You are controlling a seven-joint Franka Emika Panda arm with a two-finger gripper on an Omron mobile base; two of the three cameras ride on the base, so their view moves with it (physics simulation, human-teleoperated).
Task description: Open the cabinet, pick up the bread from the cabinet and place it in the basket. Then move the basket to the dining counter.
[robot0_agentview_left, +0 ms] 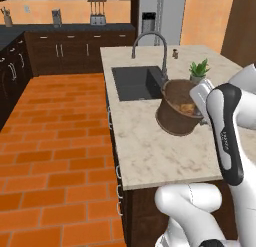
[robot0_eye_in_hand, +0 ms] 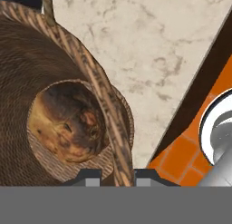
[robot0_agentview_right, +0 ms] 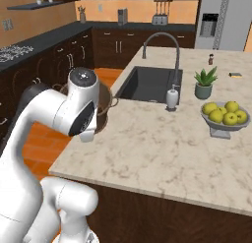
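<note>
Hand view: end effector (robot0_eye_in_hand: pixel 117 177) clamps the basket (robot0_eye_in_hand: pixel 106 89) rim, bread (robot0_eye_in_hand: pixel 68 125) inside, above the tabletop (robot0_eye_in_hand: pixel 149 41) edge.

A home kitchen: a marble-like island bench (robot0_agentview_left: pixel 150 156) with an inset dark sink (robot0_agentview_left: pixel 136 82) and curved faucet (robot0_agentview_left: pixel 150 43), dark wood cabinets (robot0_agentview_left: pixel 75 51) under a black counter (robot0_agentview_right: pixel 44 40), a steel refrigerator (robot0_agentview_left: pixel 161 16), orange brick floor (robot0_agentview_left: pixel 55 156), a bowl of yellow-green fruit (robot0_agentview_right: pixel 225 116).
</note>
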